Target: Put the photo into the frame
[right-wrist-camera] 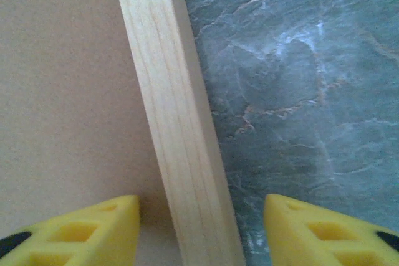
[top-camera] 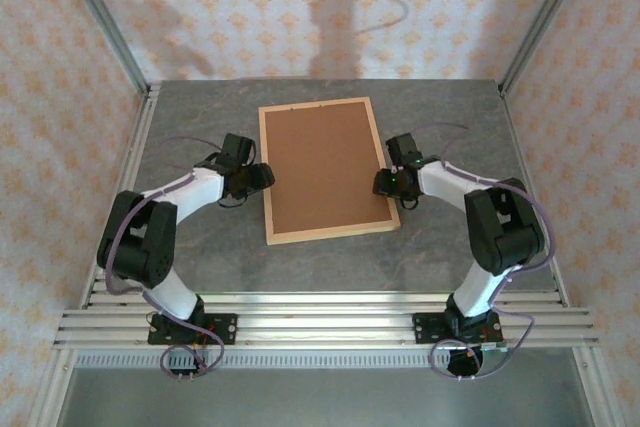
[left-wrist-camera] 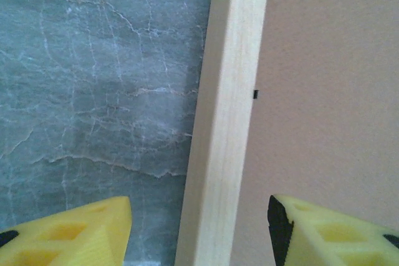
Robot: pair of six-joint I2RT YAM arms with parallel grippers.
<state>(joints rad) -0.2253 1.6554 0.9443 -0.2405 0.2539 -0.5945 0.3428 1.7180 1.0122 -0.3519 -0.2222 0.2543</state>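
Either side of the frame [top-camera: 333, 233], which lies face down on the worktop [top-camera: 200, 117] with its brown backing board [top-camera: 325, 167] up, your left fingers [left-wrist-camera: 75, 235] and right fingers [right-wrist-camera: 81, 235] each straddle a long rail, parted and gripping nothing, likely so both edges can be clamped together. Outside each rail you have bare worktop for moving.
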